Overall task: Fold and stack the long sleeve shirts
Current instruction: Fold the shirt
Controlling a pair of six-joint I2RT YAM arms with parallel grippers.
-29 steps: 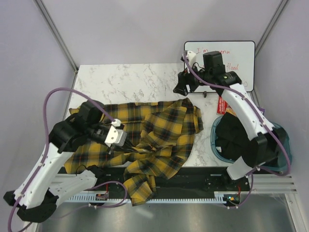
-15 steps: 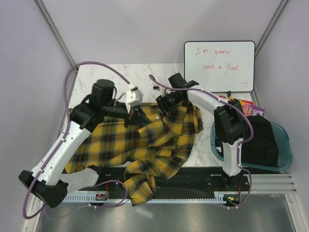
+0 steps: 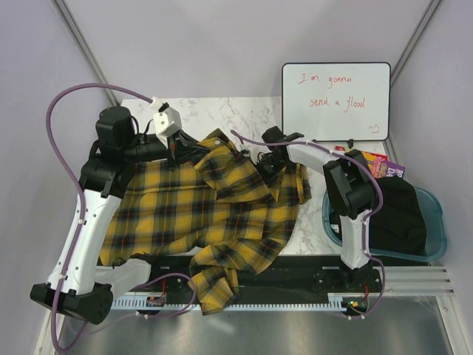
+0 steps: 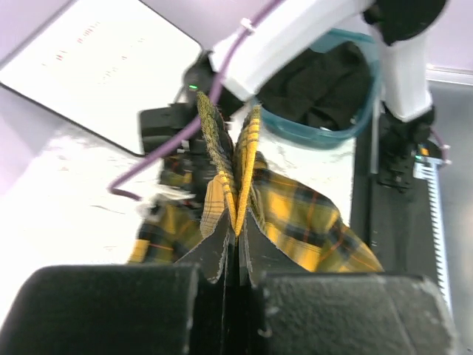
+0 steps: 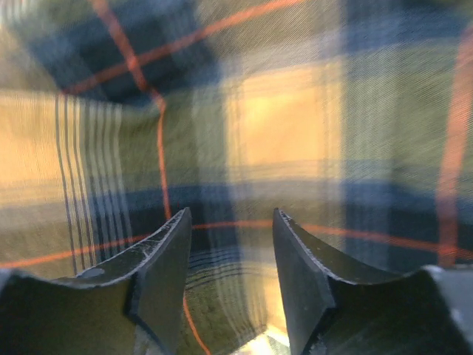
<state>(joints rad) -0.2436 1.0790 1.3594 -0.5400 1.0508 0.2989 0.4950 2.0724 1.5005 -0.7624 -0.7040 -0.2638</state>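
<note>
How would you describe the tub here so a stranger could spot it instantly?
Find the marble table, then look on its right end, in front of the whiteboard. The tub sits there: a see-through teal bin of dark fabric, unlike the yellow plaid shirt spread on the table.

Your left arm (image 3: pixel 87 222): white shell, black joints.
Your right arm (image 3: pixel 355 240): same white and black.
Your cables (image 3: pixel 55 111): purple.
Your fingers (image 5: pixel 159 266): black.

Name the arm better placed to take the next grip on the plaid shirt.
Probably right. The right end effector is open, close over the plaid shirt near its far edge; the left end effector is shut on a pinched fold, so occupied.
</note>
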